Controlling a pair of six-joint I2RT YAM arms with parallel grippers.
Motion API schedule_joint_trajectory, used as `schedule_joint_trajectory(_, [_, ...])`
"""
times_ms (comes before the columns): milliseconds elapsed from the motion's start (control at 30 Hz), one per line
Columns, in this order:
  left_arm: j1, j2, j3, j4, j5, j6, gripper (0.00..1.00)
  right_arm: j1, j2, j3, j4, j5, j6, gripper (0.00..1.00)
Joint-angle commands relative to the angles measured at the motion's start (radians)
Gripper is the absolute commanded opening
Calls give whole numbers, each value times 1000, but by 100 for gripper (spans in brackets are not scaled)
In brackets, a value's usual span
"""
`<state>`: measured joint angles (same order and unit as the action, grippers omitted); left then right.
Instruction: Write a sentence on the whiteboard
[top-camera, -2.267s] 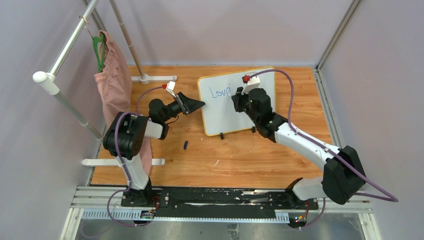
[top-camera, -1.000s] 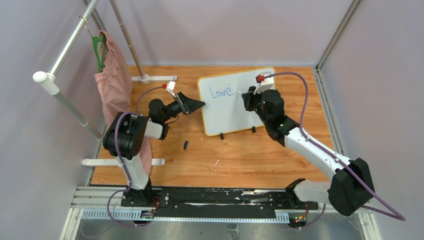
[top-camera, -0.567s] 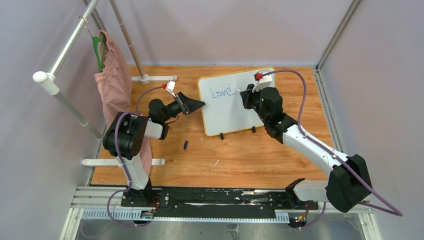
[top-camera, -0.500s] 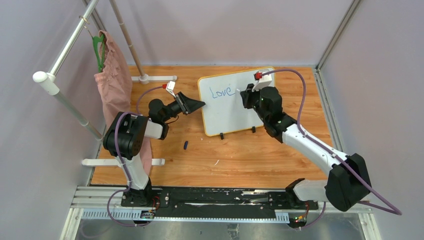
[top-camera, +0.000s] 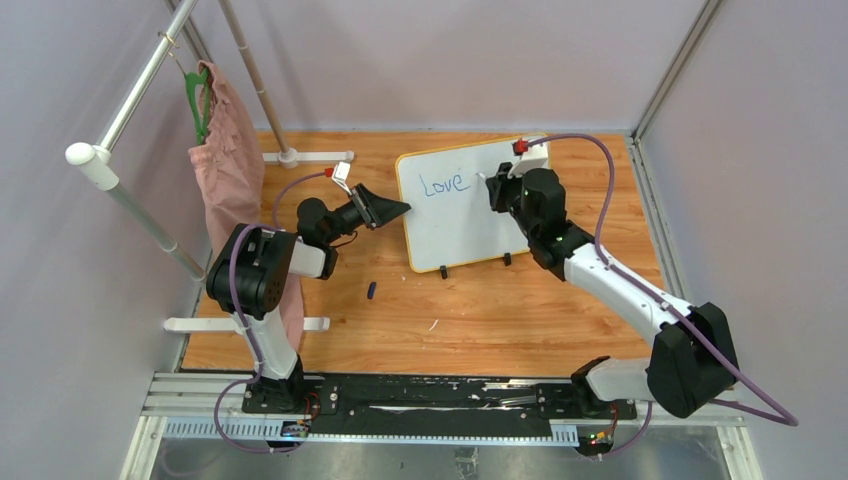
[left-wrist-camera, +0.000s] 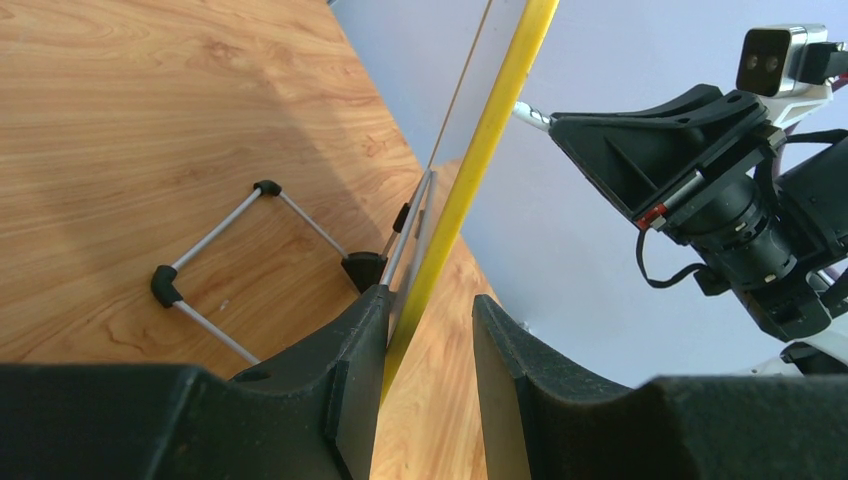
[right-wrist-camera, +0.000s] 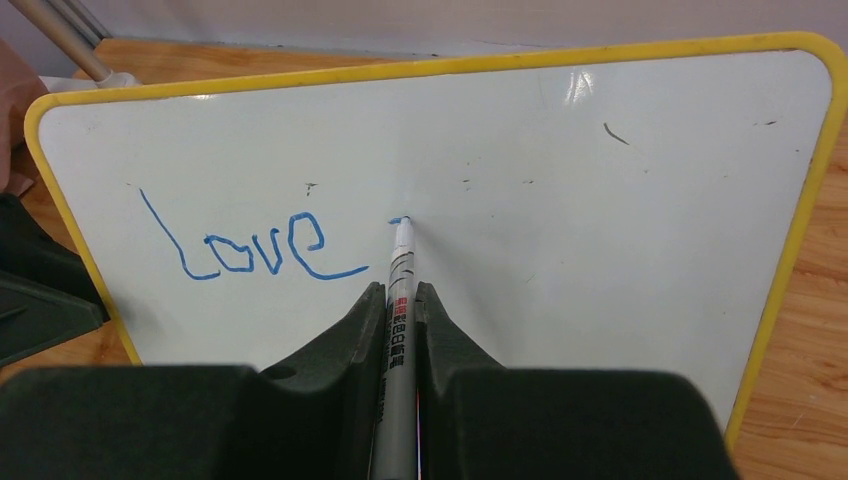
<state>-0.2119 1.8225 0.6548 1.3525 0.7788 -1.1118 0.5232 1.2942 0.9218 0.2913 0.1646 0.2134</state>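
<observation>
The whiteboard (top-camera: 455, 225) stands tilted on the wooden table, with its yellow rim in the left wrist view (left-wrist-camera: 490, 130) and its face in the right wrist view (right-wrist-camera: 600, 180). Of the sentence, only the blue word "Love" (top-camera: 444, 184) is on it, at the upper left (right-wrist-camera: 255, 245). My right gripper (right-wrist-camera: 400, 288) is shut on a grey marker (right-wrist-camera: 403, 245). Its tip touches the board just right of "Love", at a short blue mark. My left gripper (left-wrist-camera: 430, 300) is open and straddles the board's left edge (top-camera: 400, 208). One finger touches the rim and the other stands apart.
A dark marker cap (top-camera: 371, 290) lies on the table in front of the left arm. A pink garment (top-camera: 225, 165) hangs on a green hanger from a white pipe rack (top-camera: 95, 160) at the left. The board's black feet (top-camera: 443, 270) rest on the wood.
My right gripper has moved right from over "Love" to just past the word's end and set the marker tip on the board. The left arm has not moved.
</observation>
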Motion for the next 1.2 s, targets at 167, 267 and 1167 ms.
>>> schedule_joint_trajectory(167, [-4,3,11,60,16,-4,41,-31,6,37,10,40,5,0])
schedule_joint_trajectory(267, [-4,3,10,61,16,-5,41,-34,9,47,3,34,3,0])
schedule_joint_trajectory(1167, [-4,6,11,63,14,-8,41,-32,-45,-86,-17,-22,50,0])
